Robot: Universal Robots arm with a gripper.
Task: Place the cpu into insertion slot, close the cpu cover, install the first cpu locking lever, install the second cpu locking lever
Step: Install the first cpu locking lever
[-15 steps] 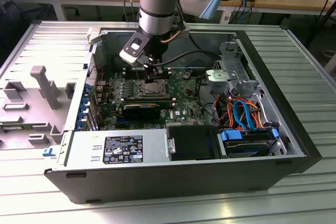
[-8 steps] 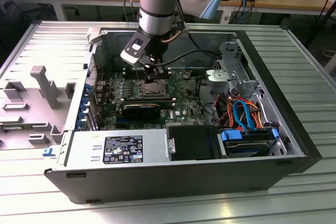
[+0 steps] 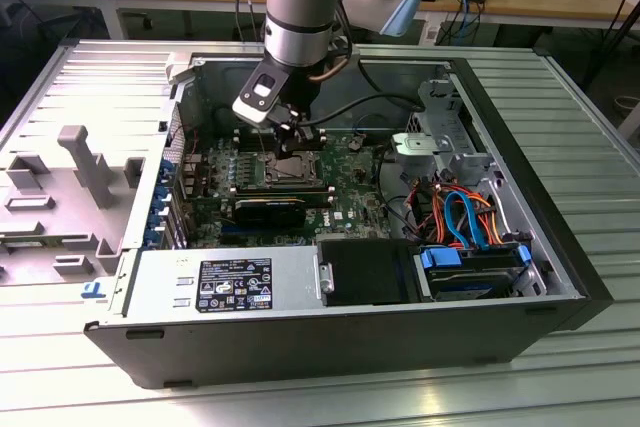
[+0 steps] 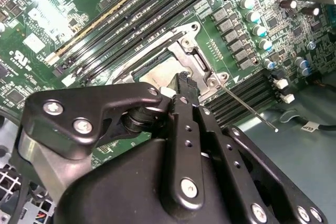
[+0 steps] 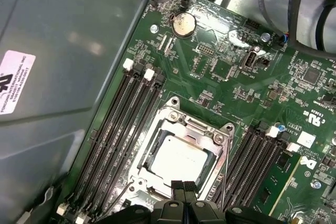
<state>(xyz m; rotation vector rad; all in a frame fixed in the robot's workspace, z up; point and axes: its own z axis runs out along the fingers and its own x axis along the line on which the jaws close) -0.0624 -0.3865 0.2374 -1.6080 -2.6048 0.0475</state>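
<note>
Listed from the exterior view's left to its right.

1. Surface (image 3: 60,377): ribbed silvery metal slats, carrying everything below.
2. Shroud (image 3: 75,182): pale grey moulded plastic, blocky, lying beside the case.
3. Computer case (image 3: 300,347): dark grey sheet-metal box on its side, lid off.
4. Power supply (image 3: 230,282): bright rectangular metal housing along the case's near wall.
5. Motherboard (image 3: 350,172): glossy green, flat, crowded with small parts. Long black memory slots (image 5: 123,129) flank the socket, and there is a round silver coin cell (image 5: 184,23).
6. Expansion card: long black block, just beyond the memory slots.
7. Insertion slot (image 3: 297,171): square, silver-rimmed, mid-board, directly under the arm.
8. Cpu (image 5: 176,157): flat square with a matt silver-grey top, seated in the slot.
9. Cpu cover (image 5: 197,127): thin silver frame lying flat around the chip.
10. Pincer (image 5: 183,187): black metal. Its fingertips are pressed together with nothing seen between them, and sit at the cover's edge.
11. Locking lever (image 4: 252,111): thin straight steel rod slanting out from a socket corner.
12. Cables (image 3: 460,212): orange and blue, looped.
13. Drive bay (image 3: 470,272): blue plastic clips.
</note>
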